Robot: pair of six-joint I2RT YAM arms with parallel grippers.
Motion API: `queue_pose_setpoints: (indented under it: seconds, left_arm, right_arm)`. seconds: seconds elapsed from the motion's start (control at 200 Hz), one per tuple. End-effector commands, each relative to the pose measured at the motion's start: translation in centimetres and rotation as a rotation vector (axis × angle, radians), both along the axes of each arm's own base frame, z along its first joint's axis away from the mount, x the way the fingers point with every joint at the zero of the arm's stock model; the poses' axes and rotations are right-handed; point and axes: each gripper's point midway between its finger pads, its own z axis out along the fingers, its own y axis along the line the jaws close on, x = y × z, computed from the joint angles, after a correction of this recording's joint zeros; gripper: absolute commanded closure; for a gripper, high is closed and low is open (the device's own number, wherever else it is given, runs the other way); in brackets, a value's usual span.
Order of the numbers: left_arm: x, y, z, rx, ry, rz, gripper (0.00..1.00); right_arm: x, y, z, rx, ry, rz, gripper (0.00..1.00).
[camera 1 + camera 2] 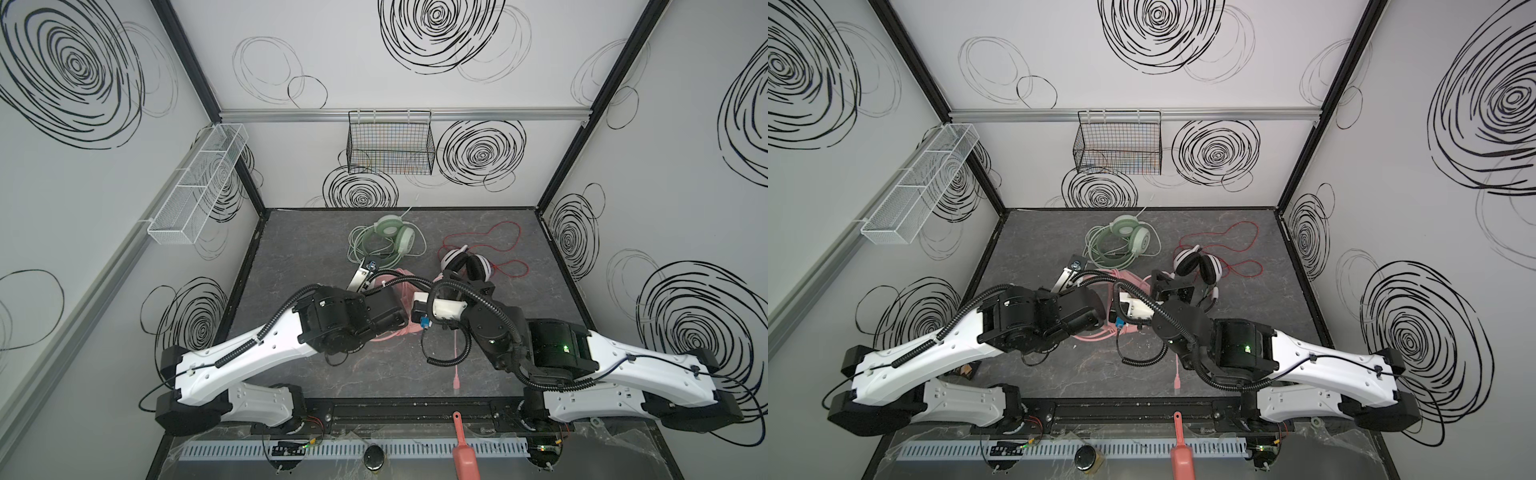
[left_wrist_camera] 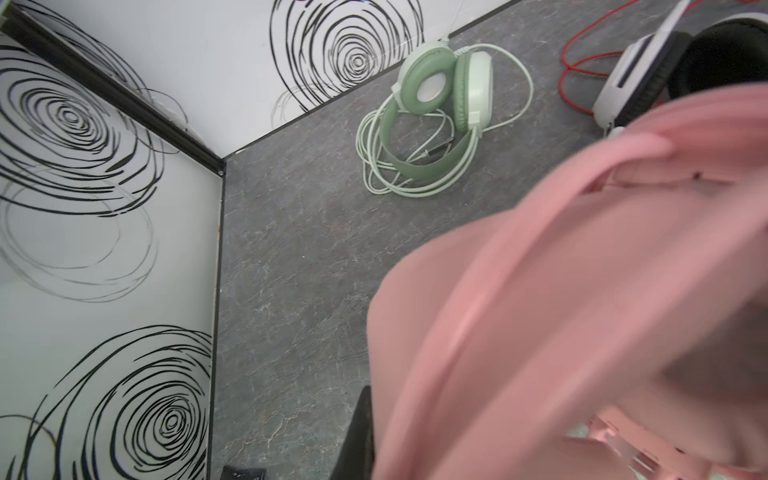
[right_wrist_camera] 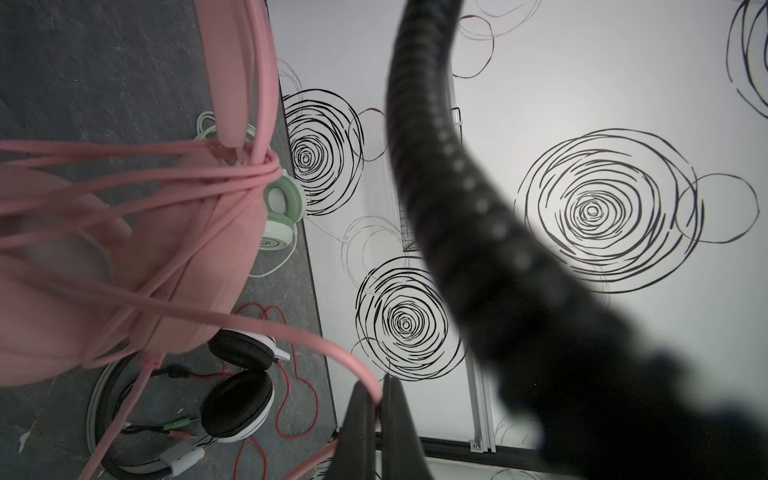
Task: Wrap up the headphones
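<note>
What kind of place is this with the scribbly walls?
Probably a robot practice booth: a left arm and right arm mounted at a grey table, swirl-patterned walls boxing it in, and green headphones laid out to handle.

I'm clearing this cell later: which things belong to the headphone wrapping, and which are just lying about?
Job: pink headphones, pink cable pinched in the shut right tool, mint-green headphones, white-and-black headphones.
Lying about: black wire basket, white mesh basket, coral scoop, small dark jar.
</note>
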Motion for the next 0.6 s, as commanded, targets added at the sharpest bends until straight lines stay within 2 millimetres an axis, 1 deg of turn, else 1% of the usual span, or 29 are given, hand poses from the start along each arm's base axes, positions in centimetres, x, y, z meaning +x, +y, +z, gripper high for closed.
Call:
queue_pose_setpoints:
  seconds: [0.0,0.2,0.315,0.45,0.515,0.59]
  left_arm:
    - [0.8,2.0,2.6,-0.036,-0.104,0.092,1.00]
    - [1.4,3.2,3.3,-0.010,-0.130,0.117,1.00]
    - [1.3,3.4,2.9,0.012,-0.113,0.107,1.00]
    - [0.9,3.2,1.9,0.054,-0.078,0.062,1.00]
    - [1.0,3.8,2.0,0.047,-0.090,0.089,1.00]
    - [1.4,4.9,2.4,0.033,-0.114,0.140,1.00]
  right_arm:
    - [-0.2,-2.5,1.9,0.115,-0.022,-0.105,1.00]
    - [-0.2,-4.0,2.2,0.070,-0.058,-0.188,1.00]
    - [-0.1,-4.3,2.7,0.058,-0.098,-0.194,1.00]
    - [0.1,-4.8,4.3,0.032,-0.190,-0.209,1.00]
    - [0.2,-4.9,4.7,-0.021,-0.214,-0.231,1.00]
    - [0.2,-4.9,4.9,-0.042,-0.210,-0.239,1.00]
